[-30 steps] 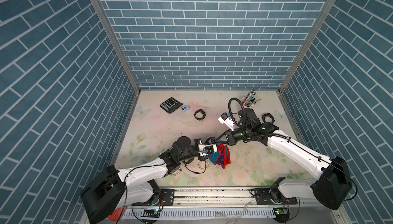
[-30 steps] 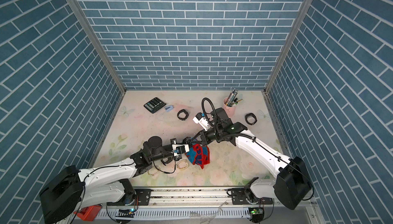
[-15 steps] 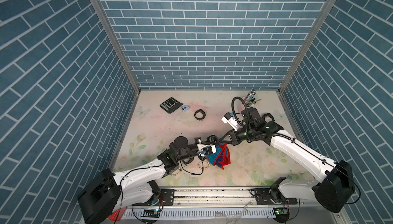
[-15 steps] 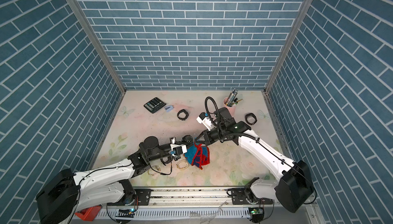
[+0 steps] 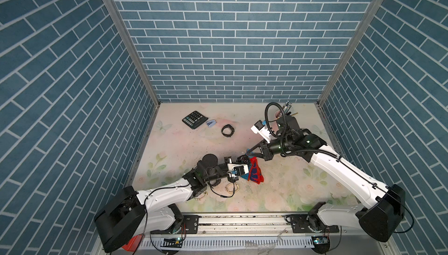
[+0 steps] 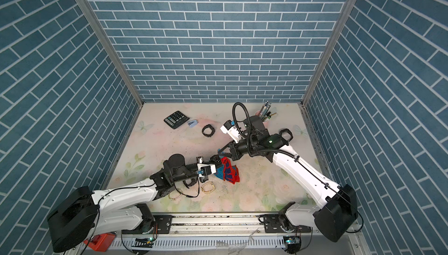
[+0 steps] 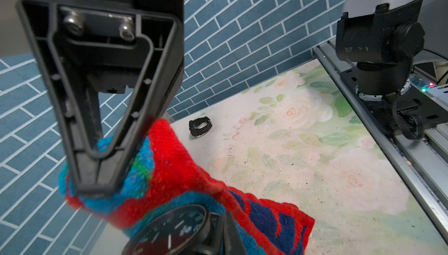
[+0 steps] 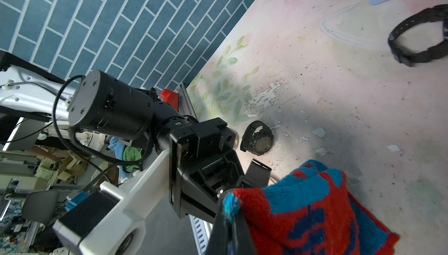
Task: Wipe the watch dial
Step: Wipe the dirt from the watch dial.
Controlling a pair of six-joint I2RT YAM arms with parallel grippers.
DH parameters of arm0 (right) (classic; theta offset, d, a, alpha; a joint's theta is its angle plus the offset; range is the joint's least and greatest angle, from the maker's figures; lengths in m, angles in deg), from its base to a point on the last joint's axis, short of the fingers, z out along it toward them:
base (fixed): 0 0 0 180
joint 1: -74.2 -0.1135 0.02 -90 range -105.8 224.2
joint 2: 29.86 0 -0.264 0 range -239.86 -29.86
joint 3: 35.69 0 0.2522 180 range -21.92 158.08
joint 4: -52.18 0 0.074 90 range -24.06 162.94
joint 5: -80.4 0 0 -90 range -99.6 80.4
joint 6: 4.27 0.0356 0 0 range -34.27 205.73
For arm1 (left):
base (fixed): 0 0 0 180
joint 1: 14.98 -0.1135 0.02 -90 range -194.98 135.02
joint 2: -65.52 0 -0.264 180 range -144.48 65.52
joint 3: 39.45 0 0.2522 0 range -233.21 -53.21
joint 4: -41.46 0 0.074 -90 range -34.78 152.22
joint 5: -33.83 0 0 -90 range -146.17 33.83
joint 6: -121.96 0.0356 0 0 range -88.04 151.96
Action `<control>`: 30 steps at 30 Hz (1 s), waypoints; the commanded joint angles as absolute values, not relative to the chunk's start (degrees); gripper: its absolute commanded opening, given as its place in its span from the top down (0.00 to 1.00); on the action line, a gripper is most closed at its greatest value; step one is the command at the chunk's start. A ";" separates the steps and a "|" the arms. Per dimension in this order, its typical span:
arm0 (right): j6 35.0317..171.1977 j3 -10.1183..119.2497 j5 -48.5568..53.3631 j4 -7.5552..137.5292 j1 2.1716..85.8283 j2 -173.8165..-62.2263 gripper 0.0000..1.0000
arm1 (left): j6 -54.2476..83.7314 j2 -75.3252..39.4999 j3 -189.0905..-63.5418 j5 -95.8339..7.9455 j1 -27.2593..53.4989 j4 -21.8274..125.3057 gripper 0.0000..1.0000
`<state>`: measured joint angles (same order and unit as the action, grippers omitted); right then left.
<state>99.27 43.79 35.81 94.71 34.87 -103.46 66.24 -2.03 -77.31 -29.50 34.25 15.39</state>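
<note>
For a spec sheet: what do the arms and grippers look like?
The left arm and right arm have white shells, black joints and bulky black bases. Thin black cables trail along both; a ribbed hose loops over the right wrist. The left gripper and right gripper are black, with triangular frame fingers.

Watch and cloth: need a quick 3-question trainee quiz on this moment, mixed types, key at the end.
1. Multiple choice: the right hand is shut on A) a pen, B) the red-and-blue cloth, C) a gold bracelet.
2. True or false: the calculator lies under the cloth.
3. Short answer: which hand holds the watch whose dial is to be wiped?

Key:
1. B
2. False. The calculator sits near the back wall, apart from the cloth.
3. The left hand.
</note>
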 commanded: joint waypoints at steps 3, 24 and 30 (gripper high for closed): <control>100.38 41.89 39.25 90.14 33.71 -104.99 1.00 | 64.33 -2.69 -78.53 -30.17 34.51 10.81 1.00; 97.56 36.77 30.49 99.05 33.92 -103.51 1.00 | 64.65 -1.82 -76.77 -33.22 34.50 2.48 1.00; 96.85 35.39 29.52 99.62 34.82 -102.75 1.00 | 65.13 0.18 -77.41 -30.82 34.51 4.82 1.00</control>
